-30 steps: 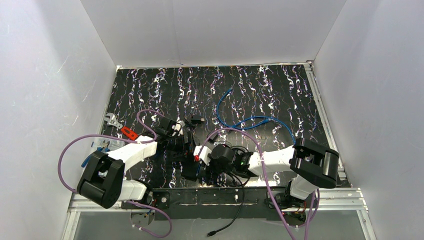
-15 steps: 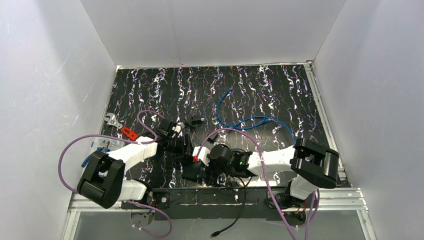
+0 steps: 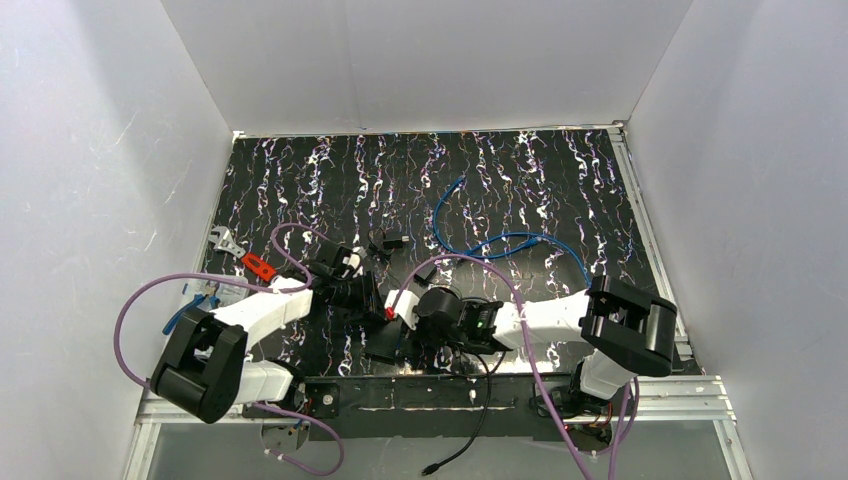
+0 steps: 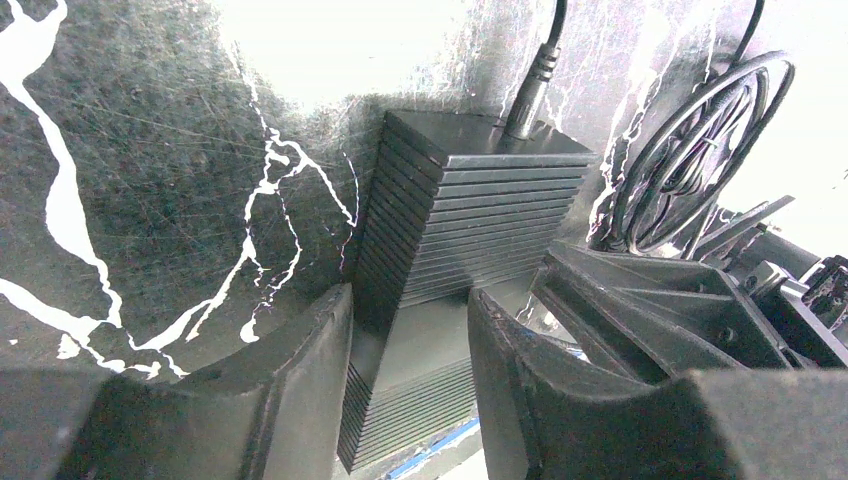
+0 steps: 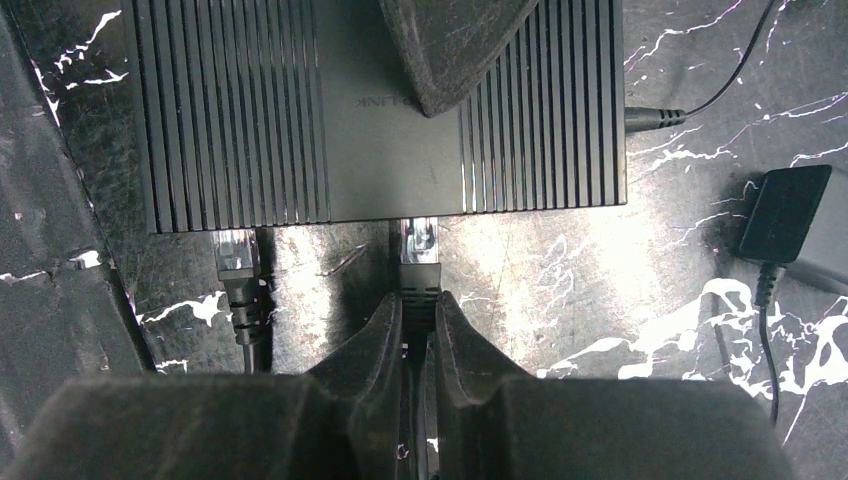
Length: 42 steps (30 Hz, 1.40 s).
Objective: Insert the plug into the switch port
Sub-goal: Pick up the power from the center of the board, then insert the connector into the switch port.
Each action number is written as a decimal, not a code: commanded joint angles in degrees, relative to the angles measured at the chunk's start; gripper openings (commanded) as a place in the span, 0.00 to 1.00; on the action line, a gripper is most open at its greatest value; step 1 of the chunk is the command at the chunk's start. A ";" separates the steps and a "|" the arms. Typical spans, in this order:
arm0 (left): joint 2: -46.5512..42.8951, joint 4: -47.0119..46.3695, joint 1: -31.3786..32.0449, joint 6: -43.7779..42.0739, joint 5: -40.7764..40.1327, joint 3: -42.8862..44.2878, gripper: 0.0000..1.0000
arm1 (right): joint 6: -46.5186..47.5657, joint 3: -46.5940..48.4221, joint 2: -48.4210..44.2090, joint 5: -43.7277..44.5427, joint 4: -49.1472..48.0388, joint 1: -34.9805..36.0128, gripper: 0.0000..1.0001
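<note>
The black ribbed switch (image 5: 380, 110) lies on the marbled mat, its ports facing my right gripper (image 5: 420, 315). That gripper is shut on the black boot of the plug (image 5: 419, 245). The plug's clear tip meets the switch's front edge near the middle. A second plug (image 5: 238, 262) sits in a port further left. My left gripper (image 4: 410, 340) straddles the switch (image 4: 460, 220) from the far side. One of its fingers (image 5: 440, 50) lies across the top, and both fingers press on the housing. From above, both grippers meet at the switch (image 3: 385, 340).
A power lead (image 5: 655, 119) enters the switch's right end, and a black adapter (image 5: 785, 210) lies beyond it. A coiled black cable (image 4: 690, 150) sits beside the switch. A blue cable (image 3: 480, 240) loops behind, and small tools (image 3: 250, 265) lie at the left.
The left gripper's jaws have narrowed round the switch and its arm has shifted slightly. The right gripper stays shut on the plug at the switch's front.
</note>
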<state>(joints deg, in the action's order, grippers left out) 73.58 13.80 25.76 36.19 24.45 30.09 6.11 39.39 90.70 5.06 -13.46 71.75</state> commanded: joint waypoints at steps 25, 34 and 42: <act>-7.18 -1.07 3.77 5.20 7.18 -6.09 0.31 | 0.63 5.65 4.73 -4.62 -16.88 -0.27 0.01; -13.48 5.37 3.77 5.56 3.70 -0.73 0.51 | 0.84 0.17 -0.88 -6.14 -13.55 -0.28 0.01; -17.43 16.46 3.69 1.87 -4.58 10.24 0.65 | -2.04 -6.27 -5.48 -3.26 -13.05 -0.29 0.01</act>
<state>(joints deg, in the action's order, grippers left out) 58.73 24.01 29.12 39.62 21.41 34.59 6.03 34.95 88.70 0.73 -20.17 71.02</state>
